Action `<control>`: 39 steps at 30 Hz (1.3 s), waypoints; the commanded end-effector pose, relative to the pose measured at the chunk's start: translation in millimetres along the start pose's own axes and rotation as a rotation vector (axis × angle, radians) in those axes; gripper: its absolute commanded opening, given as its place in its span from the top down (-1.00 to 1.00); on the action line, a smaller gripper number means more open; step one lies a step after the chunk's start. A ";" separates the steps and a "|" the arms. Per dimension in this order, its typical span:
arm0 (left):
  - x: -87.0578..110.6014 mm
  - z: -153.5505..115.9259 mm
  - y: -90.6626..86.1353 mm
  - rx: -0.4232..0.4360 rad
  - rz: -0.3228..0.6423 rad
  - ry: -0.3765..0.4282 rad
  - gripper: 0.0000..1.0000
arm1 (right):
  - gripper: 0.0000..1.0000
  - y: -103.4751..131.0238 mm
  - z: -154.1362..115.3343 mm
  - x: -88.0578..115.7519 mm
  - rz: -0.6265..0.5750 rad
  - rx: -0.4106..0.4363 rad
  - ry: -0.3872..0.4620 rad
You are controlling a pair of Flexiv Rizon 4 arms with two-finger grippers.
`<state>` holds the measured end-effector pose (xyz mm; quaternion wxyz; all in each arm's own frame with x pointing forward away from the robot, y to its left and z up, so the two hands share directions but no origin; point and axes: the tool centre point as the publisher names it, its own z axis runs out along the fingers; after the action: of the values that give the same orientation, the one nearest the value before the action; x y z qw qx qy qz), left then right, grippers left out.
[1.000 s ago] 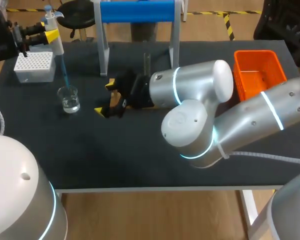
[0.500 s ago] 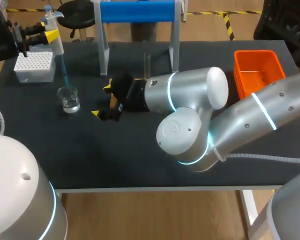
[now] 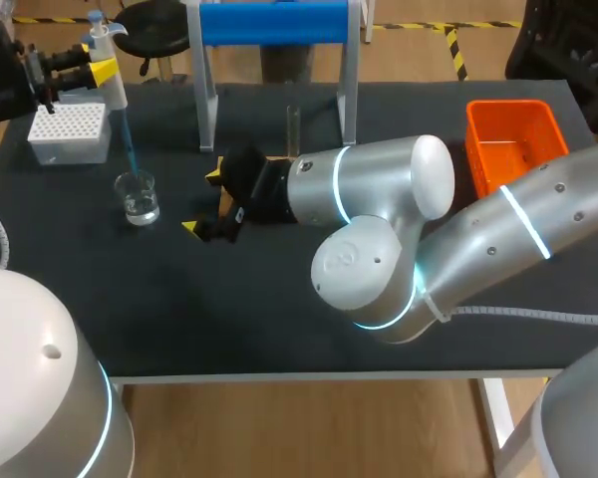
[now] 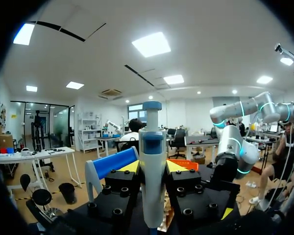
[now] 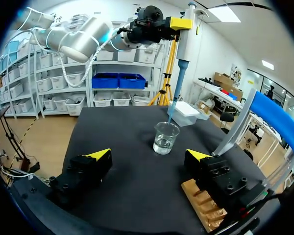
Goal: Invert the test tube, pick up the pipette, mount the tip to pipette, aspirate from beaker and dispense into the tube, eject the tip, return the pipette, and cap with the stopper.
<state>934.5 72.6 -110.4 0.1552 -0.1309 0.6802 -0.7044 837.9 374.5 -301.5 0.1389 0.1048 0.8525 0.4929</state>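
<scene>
Two grippers showed in the head view: the left gripper [image 3: 104, 74] clamped the upright pipette [image 3: 111, 92], its tip [image 3: 128, 149] over the beaker [image 3: 138, 196], while the right gripper [image 3: 205, 197] lay spread wide mid-table, near the test tube [image 3: 292, 127]. The left wrist view showed the pipette's barrel pinched between both fingers. From the right wrist, the tip hung just above the beaker's mouth, so dipping looked a short drop along the pipette's axis.

Clear glass test tube [image 3: 292, 121]: base hidden behind right arm [image 3: 379, 189]. White-blue plastic pipette [image 4: 152, 142]: lower shaft visible below left end effector [image 4: 152, 169].
</scene>
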 end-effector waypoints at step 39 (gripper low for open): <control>-2.4 -2.4 7.3 0.000 0.003 -0.001 1.00 | -1.00 0.9 -0.5 0.5 0.001 0.005 -0.001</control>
<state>934.8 73.8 -112.7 0.1562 -0.1318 0.6811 -0.7031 837.9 374.5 -301.6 0.1389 0.1049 0.8525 0.4930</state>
